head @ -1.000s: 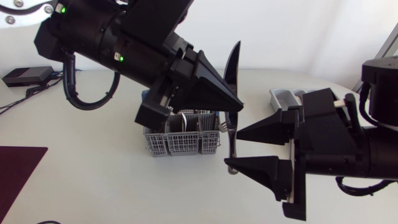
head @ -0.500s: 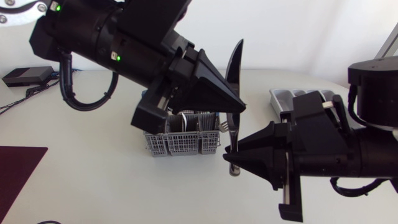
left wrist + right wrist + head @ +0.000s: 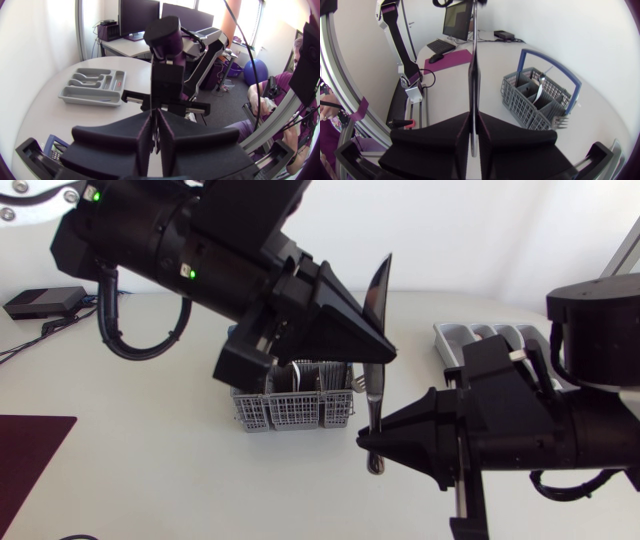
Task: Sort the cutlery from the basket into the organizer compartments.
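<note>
- Our left gripper (image 3: pixel 384 356) reaches in above the basket (image 3: pixel 292 408) and is closed on the knife (image 3: pixel 375 395) about midway along it. That grip has begun to loosen over the last second. The knife stands nearly upright in the air, blade up and handle hanging down.
- The basket sits on the surface (image 3: pixel 150 440), just beside and below the knife's handle end. More cutlery (image 3: pixel 300 370) stands in its compartments, so we judge the sorting far from done.
- The bigger change is at our right gripper (image 3: pixel 368 443). A second ago its fingers stood wide apart on either side of the handle, and half a second ago they were drawing together. Now they are closed on the lower handle.
- In the right wrist view the knife (image 3: pixel 474 60) rises straight out of the narrow slit between the fingers of that gripper (image 3: pixel 474 120). The contact looks firm on both sides, though the slit is too dark for us to be certain.
- Both grippers therefore grasp the one knife, the left above and the right below. We read this as a handover, at the point where the left could let go.
- The organizer (image 3: pixel 490 338) lies farther right on the surface, behind our right arm and well apart from the knife. The knife is not yet in any compartment.
</note>
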Robot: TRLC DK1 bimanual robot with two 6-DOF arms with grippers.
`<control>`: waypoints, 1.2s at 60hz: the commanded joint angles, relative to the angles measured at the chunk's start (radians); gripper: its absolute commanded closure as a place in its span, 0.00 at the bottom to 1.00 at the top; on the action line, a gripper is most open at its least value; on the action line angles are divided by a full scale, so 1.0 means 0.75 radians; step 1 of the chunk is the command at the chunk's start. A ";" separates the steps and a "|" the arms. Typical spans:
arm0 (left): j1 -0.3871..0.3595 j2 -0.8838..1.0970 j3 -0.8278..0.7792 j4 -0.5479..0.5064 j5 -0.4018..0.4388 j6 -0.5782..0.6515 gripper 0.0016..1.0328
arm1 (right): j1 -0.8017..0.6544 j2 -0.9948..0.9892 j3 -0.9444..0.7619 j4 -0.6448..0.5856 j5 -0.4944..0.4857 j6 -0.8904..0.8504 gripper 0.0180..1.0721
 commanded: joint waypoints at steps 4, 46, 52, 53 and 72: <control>0.058 -0.021 0.037 0.122 0.028 -0.142 0.32 | -0.029 0.029 -0.018 -0.071 0.012 0.013 0.94; 0.274 0.057 0.043 0.451 -0.426 -0.300 0.05 | -0.837 0.092 0.008 -0.302 -0.025 -0.403 0.94; 0.209 0.094 0.025 0.385 -0.531 -0.175 0.05 | -1.005 0.184 0.049 -0.282 -0.027 -0.466 0.94; 0.199 0.096 0.017 0.385 -0.545 -0.163 0.05 | -1.028 0.205 0.057 -0.276 -0.025 -0.472 0.94; 0.078 0.137 -0.108 0.396 -0.780 -0.017 0.05 | -1.424 0.654 0.311 -0.132 0.054 -0.511 0.94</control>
